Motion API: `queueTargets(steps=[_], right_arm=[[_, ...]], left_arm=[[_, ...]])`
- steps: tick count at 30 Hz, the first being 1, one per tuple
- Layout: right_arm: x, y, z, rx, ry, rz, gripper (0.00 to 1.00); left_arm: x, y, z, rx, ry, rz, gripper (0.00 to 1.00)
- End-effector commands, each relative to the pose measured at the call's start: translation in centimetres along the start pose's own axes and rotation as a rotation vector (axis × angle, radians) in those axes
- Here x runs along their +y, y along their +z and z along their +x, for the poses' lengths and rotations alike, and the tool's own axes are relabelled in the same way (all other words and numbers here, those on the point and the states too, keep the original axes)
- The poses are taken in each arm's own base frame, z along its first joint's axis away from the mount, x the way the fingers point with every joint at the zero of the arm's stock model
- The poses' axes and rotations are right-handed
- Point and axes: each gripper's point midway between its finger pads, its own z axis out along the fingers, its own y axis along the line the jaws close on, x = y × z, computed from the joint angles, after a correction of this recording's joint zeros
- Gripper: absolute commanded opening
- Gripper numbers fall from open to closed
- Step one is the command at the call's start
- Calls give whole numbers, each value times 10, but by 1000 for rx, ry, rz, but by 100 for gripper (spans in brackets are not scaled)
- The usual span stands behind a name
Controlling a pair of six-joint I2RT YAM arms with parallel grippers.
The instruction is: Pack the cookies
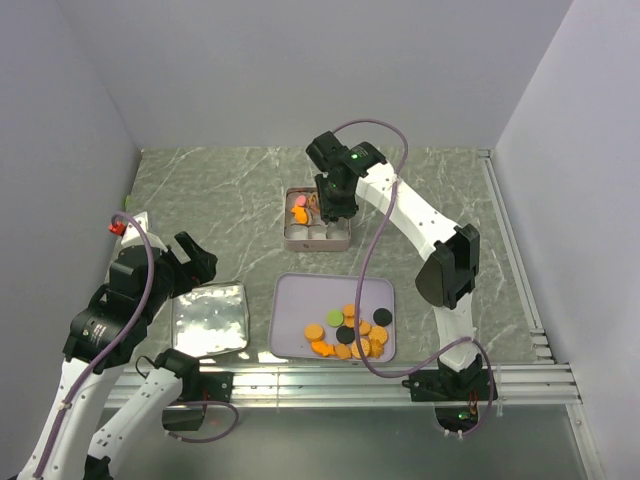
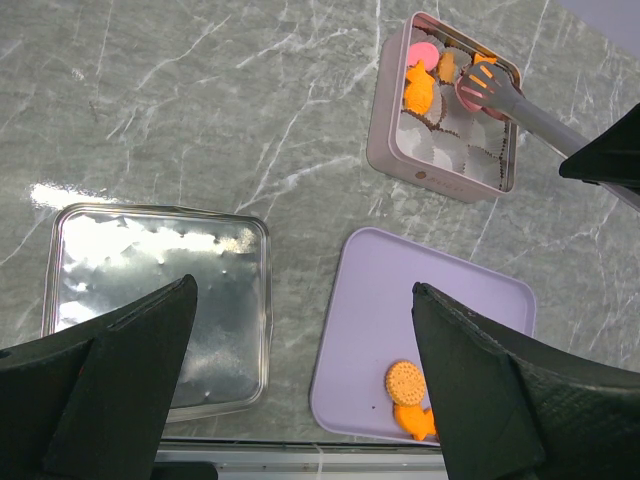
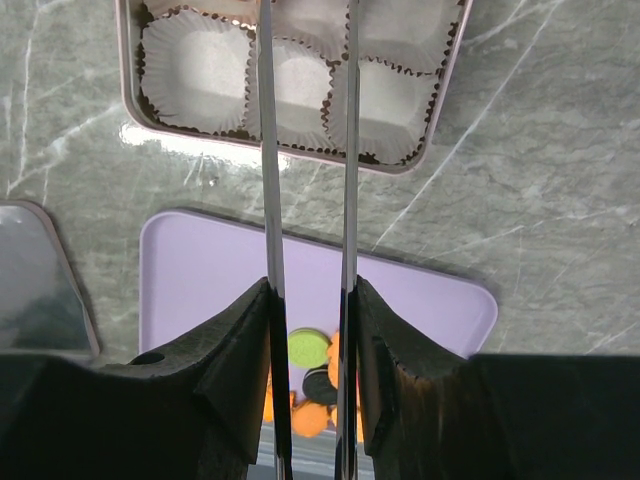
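Right gripper (image 3: pixel 310 290) clamps tongs (image 2: pixel 538 114) above the tin (image 2: pixel 440 182). The cookies (image 1: pixel 347 335) look light and brittle — best nipped gently across their rims.

Left fingers (image 2: pixel 110 385) spread wide, right fingers (image 3: pixel 235 360) clamping tongs (image 3: pixel 266 150)
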Motion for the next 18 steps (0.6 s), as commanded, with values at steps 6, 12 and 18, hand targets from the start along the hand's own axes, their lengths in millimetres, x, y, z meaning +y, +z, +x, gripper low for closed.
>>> queueTargets(steps=[6, 12, 18], right_arm=[[4, -8, -11, -47, 8, -36, 39], [1, 3, -8, -27, 9, -11, 42], [5, 7, -8, -14, 10, -21, 50]], left_arm=[[-7, -8, -15, -52, 6, 28, 95], [-5, -6, -15, -52, 11, 21, 95], [-5, -4, -15, -49, 19, 17, 96]])
